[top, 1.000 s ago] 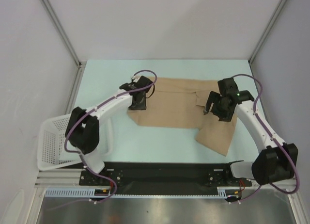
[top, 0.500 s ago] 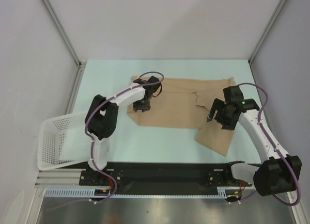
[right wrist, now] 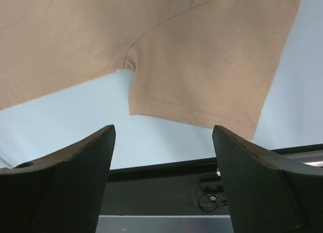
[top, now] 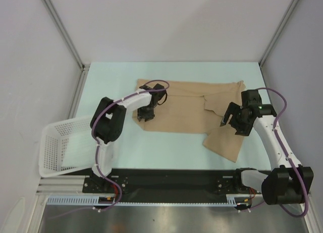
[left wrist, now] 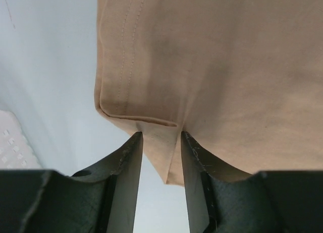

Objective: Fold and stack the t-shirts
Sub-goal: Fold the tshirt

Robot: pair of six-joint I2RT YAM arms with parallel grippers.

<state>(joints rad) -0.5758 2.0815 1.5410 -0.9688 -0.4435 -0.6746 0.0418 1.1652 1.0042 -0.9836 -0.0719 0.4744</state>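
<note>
White basket [top: 58, 147] left of t-shirt [top: 189, 109]

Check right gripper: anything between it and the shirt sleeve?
Nothing visible. The right gripper hangs open over the t-shirt, and its wrist view shows the sleeve with only bare table around it. The basket sits far left.

the t-shirt [top: 189, 109] covers the table's [top: 116, 74] centre, its sleeve trailing toward five o'clock. bare table runs in strips at twelve, nine and six o'clock of the cloth, wide enough to pass along. the basket [top: 58, 147] blocks the eight o'clock corner. the left gripper [top: 144, 115] sits on the shirt's seven o'clock corner; the right gripper [top: 228, 119] hangs over the sleeve.
</note>
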